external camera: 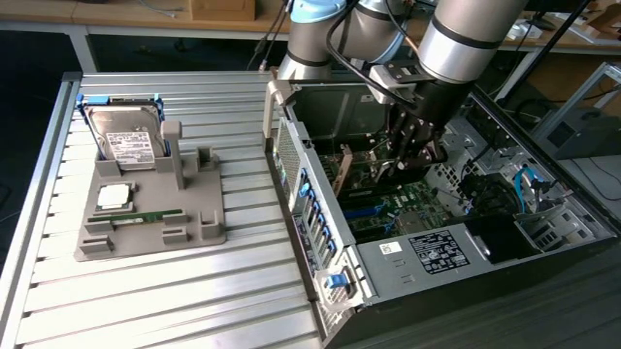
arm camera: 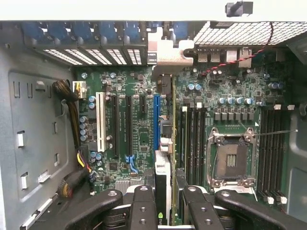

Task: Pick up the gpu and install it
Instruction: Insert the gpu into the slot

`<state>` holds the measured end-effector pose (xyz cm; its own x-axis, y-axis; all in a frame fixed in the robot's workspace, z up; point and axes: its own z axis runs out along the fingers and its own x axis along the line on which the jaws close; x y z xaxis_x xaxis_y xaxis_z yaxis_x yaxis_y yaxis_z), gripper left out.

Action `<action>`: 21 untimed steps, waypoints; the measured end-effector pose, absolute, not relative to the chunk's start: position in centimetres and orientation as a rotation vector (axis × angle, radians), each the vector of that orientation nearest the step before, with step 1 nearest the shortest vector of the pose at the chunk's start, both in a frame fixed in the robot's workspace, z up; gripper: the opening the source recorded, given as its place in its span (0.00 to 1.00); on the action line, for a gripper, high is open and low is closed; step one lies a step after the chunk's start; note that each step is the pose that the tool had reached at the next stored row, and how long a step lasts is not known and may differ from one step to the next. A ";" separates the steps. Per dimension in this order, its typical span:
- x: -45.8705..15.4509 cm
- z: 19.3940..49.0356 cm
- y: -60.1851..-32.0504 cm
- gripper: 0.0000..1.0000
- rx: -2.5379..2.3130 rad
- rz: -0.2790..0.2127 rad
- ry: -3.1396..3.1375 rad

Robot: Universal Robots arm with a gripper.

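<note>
Inside open black PC case [external camera: 505, 240], over green motherboard [arm camera: 139, 124]: black two-finger gripper [arm camera: 165, 201] clenched on gpu [arm camera: 164, 143], thin green card with silver end bracket, held edge-on beside blue slot [arm camera: 156, 120]. Risks: card misaligned with slot, bracket snagging rear wall, tilt bending connector.

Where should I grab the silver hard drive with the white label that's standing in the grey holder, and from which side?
Grip the silver hard drive by its upper end and come from above, probably with fingers on its two broad faces. It leans nearly upright, its lower end sits down in the grey holder, and only the top part stands clear of the holder.
</note>
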<state>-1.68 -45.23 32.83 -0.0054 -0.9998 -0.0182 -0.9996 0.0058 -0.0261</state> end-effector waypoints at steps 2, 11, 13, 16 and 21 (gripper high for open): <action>-1.8 32.7 -45.4 0.27 -2.193 -0.009 2.205; -2.5 32.5 -45.8 0.27 -2.193 -0.009 2.205; -2.6 32.4 -45.8 0.27 -2.193 -0.009 2.205; -2.8 32.3 -45.9 0.27 -2.193 -0.009 2.205; -2.9 31.7 -46.0 0.27 -2.193 -0.009 2.205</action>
<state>-2.88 -45.96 31.71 -0.0054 -0.9998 -0.0182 -0.9996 0.0059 -0.0262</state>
